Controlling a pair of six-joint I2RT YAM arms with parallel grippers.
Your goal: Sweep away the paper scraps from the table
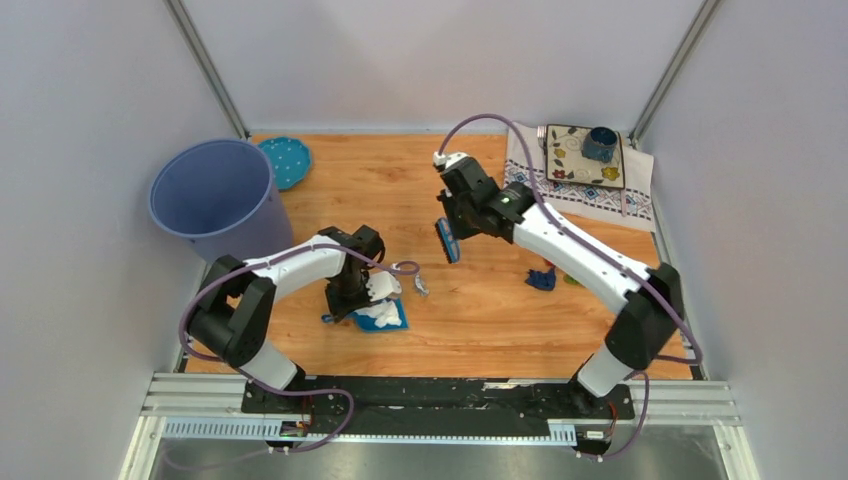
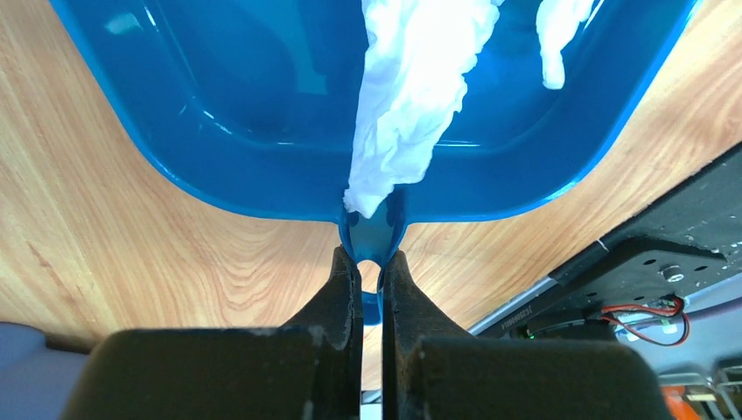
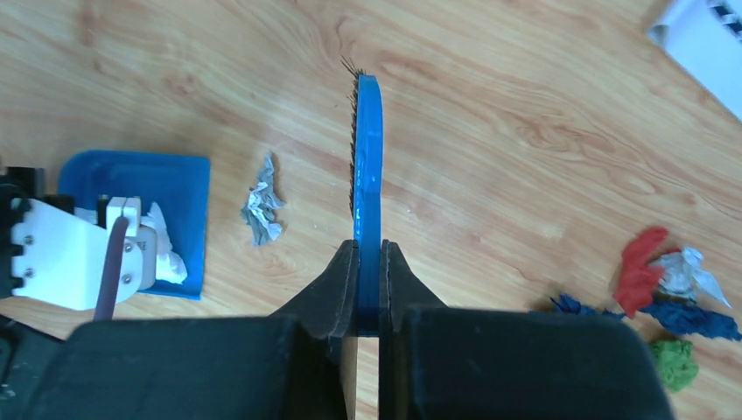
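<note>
task status: partly done, by judgement. dustpan (image 2: 262,131): laid on the table (image 3: 525,105), its handle pinched in the tightly closed left hand (image 2: 372,271); white paper scraps (image 2: 411,96) are already contained in it. brush (image 3: 367,157): clamped edge-on in the closed right hand (image 3: 368,262), apparently lifted off the table. outstanding: a grey scrap (image 3: 262,208) just beside the dustpan's open edge; a red scrap (image 3: 639,267), a dark blue scrap (image 3: 691,317) and a green scrap (image 3: 674,360), clustered well apart to the right, not yet swept

I find no readable words, labels, brands or numbers in any of my 3 views. Small white marks on the black metal rail (image 2: 516,313), seen beside my left pincer (image 2: 372,262), are too blurred to read.
</note>
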